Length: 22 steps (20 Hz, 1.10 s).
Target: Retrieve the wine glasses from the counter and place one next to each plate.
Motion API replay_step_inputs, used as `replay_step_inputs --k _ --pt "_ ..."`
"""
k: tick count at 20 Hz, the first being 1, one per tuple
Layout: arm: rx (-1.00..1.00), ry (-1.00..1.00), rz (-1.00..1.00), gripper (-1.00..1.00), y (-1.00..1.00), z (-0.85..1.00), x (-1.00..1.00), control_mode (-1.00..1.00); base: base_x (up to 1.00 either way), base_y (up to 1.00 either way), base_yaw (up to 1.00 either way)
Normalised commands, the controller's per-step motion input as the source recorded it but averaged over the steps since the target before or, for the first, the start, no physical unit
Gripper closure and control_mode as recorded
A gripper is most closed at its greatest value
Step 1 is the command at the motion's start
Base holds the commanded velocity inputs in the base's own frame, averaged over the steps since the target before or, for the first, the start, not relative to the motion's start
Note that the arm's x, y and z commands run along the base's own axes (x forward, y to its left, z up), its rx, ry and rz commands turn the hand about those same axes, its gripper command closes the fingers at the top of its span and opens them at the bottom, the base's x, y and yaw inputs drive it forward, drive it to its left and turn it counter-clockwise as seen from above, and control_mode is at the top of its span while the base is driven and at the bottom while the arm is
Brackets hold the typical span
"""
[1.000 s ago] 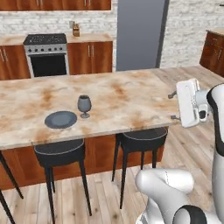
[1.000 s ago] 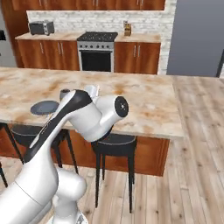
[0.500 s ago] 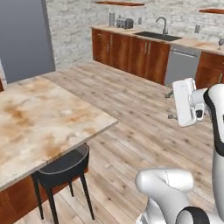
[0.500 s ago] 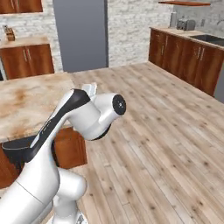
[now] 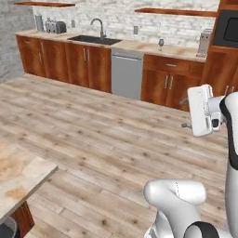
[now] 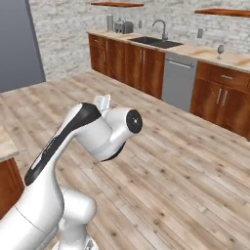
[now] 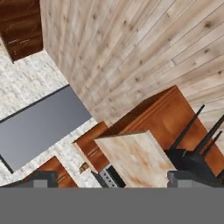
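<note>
1. Fingers [image 7: 43, 178] of our gripper [image 7: 113, 179] stand wide apart, dark and blocky, holding nothing.
2. We see one slim stemmed glass [image 5: 161, 44] on the beige stone counter [image 5: 139, 45], right of the steel sink [image 5: 95, 40].
3. Below the counter sits a flat grey dishwasher [image 5: 126, 74].
</note>
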Motion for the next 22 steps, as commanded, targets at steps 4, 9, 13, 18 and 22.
replay_step_inputs --k 4,9,13,18,22 --pt "0.00 0.00 0.00 -1.00 0.00 0.00 0.00 1.00 1.00 -0.88 -0.23" --pt "0.00 0.00 0.00 -1.00 0.00 0.00 0.00 1.00 1.00 -0.32 -0.07" --pt "0.00 0.00 0.00 -1.00 0.00 0.00 0.00 1.00 1.00 0.03 0.00" --pt "0.00 0.00 0.00 -1.00 0.00 0.00 0.00 1.00 1.00 0.01 0.00" --pt "0.00 0.00 0.00 -1.00 0.00 0.00 0.00 1.00 1.00 0.00 0.00"
